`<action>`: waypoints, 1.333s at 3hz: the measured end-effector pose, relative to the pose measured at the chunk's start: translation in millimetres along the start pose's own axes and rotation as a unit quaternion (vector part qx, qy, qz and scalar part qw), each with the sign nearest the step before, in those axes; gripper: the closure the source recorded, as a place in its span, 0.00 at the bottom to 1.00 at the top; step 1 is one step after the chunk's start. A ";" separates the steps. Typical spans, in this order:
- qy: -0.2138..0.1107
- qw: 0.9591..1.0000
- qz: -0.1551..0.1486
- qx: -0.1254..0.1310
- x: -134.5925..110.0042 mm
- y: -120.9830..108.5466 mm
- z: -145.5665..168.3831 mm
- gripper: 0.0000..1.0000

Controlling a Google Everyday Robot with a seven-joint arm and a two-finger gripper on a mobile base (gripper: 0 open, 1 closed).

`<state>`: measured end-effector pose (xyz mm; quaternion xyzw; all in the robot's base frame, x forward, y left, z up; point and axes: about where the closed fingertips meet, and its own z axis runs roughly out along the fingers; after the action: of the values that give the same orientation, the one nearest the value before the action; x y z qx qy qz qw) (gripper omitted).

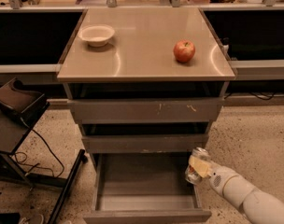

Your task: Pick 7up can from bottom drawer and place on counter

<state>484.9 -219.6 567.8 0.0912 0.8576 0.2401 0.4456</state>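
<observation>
The bottom drawer [142, 181] of the grey-brown cabinet is pulled open, and its tray looks bare. My gripper [198, 166] comes in from the lower right on a white arm [240, 195]. It is shut on the 7up can [193, 175], a small silvery can. It holds the can at the drawer's right edge, just above the drawer's side wall and below the middle drawer front. The counter [142, 55] is the glossy beige top of the cabinet, well above the gripper.
A red apple [184, 51] sits on the counter's right side and a white bowl [96, 34] at its back left. Two closed drawers [146, 110] overhang the open one. A dark stand with cables [16, 120] stands on the floor to the left.
</observation>
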 end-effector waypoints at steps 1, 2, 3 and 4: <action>0.000 1.000 0.000 0.000 -0.1 0.0 0.0 1.00; -0.020 1.000 0.005 -0.013 -25.1 6.4 -2.4 1.00; -0.081 0.996 0.004 -0.022 -116.4 33.3 -29.9 1.00; -0.145 0.989 -0.011 -0.020 -228.2 82.5 -69.2 1.00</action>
<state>558.0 -255.4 806.6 0.1071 0.7799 0.2364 0.5695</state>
